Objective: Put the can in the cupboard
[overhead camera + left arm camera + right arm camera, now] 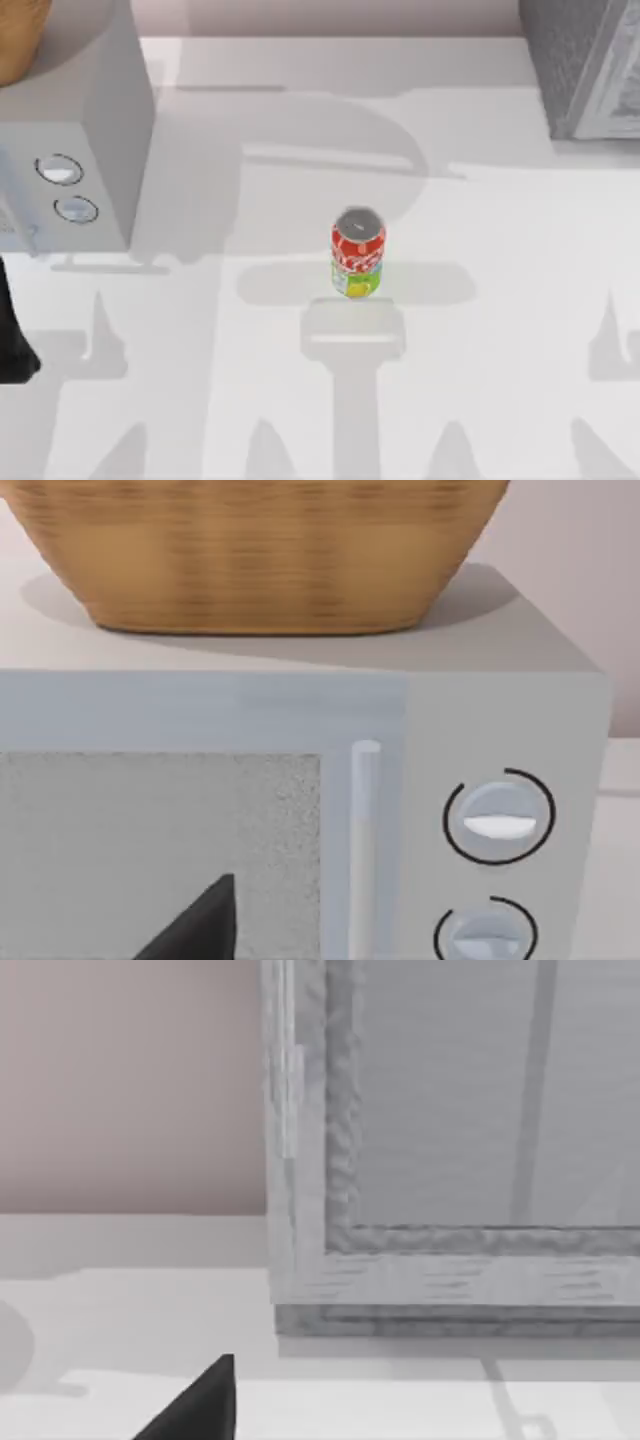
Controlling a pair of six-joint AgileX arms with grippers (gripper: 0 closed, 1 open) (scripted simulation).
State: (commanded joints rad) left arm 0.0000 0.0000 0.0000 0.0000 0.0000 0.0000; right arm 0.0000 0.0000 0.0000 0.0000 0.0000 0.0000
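The can (pixel 357 253) stands upright in the middle of the table (pixel 500 230), well apart from the cupboard (pixel 585 65) at the far right, so nothing is done yet, and I cannot tell how either gripper's jaws stand.

Left arm (pixel 14 345): a dark section is visible at the top view's left edge, low down. In each wrist view a single dark fingertip of that arm's own gripper shows, left (pixel 196 927) and right (pixel 196 1407).
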